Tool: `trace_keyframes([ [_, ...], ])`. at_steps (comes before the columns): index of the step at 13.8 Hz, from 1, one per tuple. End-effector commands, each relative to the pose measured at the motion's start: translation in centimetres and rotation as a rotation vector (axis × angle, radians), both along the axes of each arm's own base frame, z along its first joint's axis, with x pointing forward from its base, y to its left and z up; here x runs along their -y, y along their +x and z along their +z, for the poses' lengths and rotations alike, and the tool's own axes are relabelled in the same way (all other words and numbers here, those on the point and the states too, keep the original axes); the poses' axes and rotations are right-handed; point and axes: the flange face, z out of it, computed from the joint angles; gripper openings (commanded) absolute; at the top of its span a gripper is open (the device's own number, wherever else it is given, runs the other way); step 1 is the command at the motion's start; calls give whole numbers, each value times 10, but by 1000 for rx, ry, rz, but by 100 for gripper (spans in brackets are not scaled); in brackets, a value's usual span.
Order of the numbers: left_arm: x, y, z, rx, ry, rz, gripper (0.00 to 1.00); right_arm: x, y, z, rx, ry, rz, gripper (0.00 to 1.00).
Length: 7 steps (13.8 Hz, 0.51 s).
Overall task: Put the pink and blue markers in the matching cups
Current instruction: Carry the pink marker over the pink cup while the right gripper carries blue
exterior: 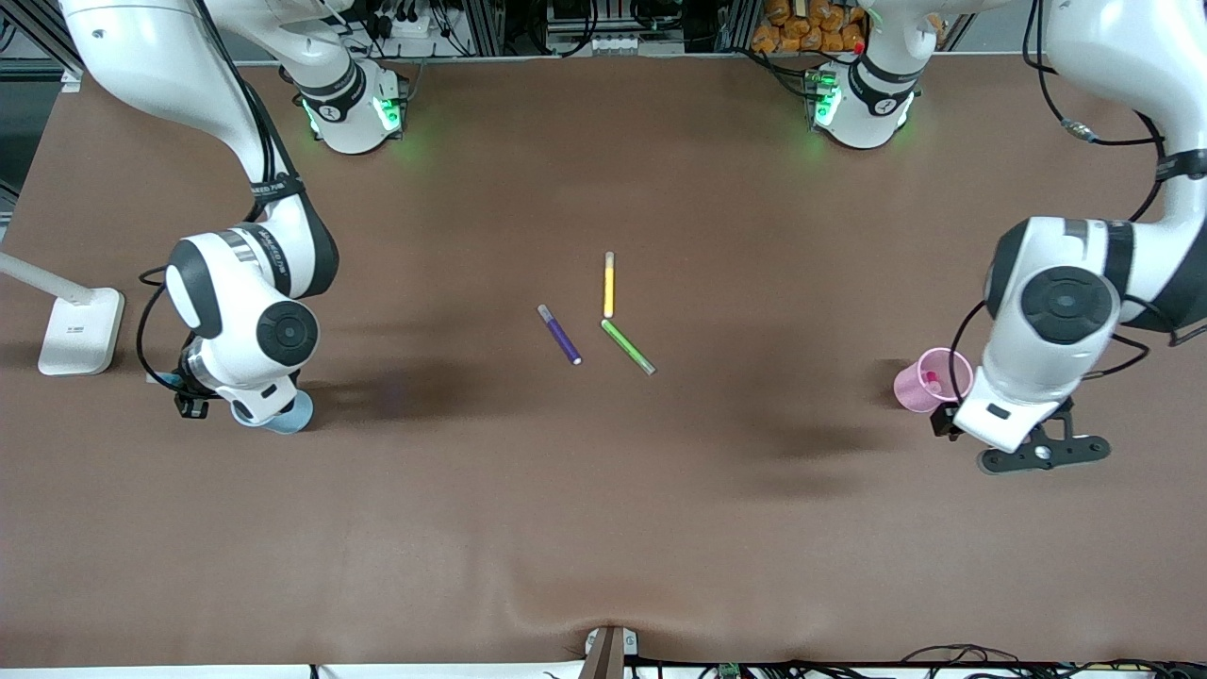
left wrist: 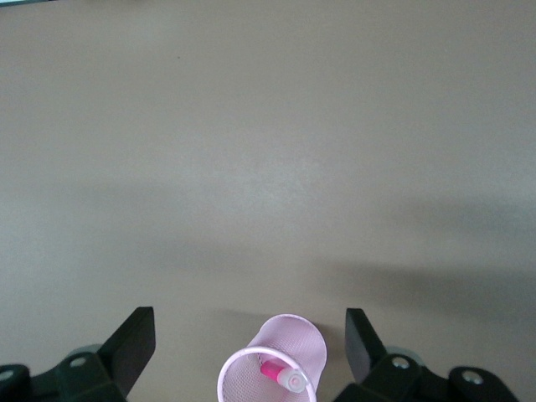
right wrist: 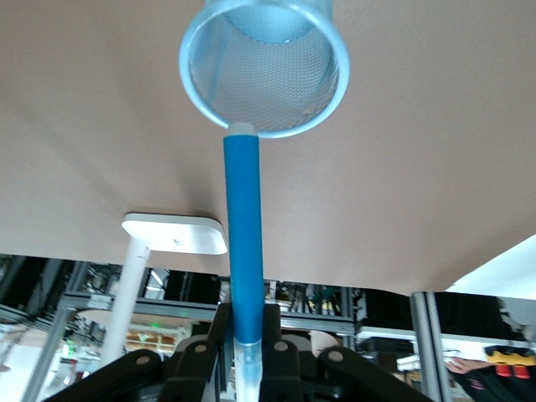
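Status: my right gripper clamps the blue marker, tip at the rim of the blue cup near the right arm's end of the table. My left gripper hovers, fingers spread, over the pink cup, which holds the pink marker.

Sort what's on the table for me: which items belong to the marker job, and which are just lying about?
Job items:
- pink cup, pink marker already inside, beside the open left gripper
- blue cup
- blue marker, held by the right gripper just above the blue cup

Lying about, mid-table:
- purple pen
- yellow pen
- green pen
- white stand at the right arm's end
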Motion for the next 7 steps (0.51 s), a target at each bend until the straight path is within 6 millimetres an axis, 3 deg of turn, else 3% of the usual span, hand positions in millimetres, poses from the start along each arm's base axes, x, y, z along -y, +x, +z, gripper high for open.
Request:
trace_keyframes([
  [1,-2,-5,17,-53,-91,9,100,-7,1,-15,-14,-35,58,0],
  [3,5,-16,34,-91,-103,-1,100,-9,1,-24,-22,-37,78,0],
  [7,24,-48,101,-119,-146,3,100,-8,1,-36,-32,-61,116,0],
])
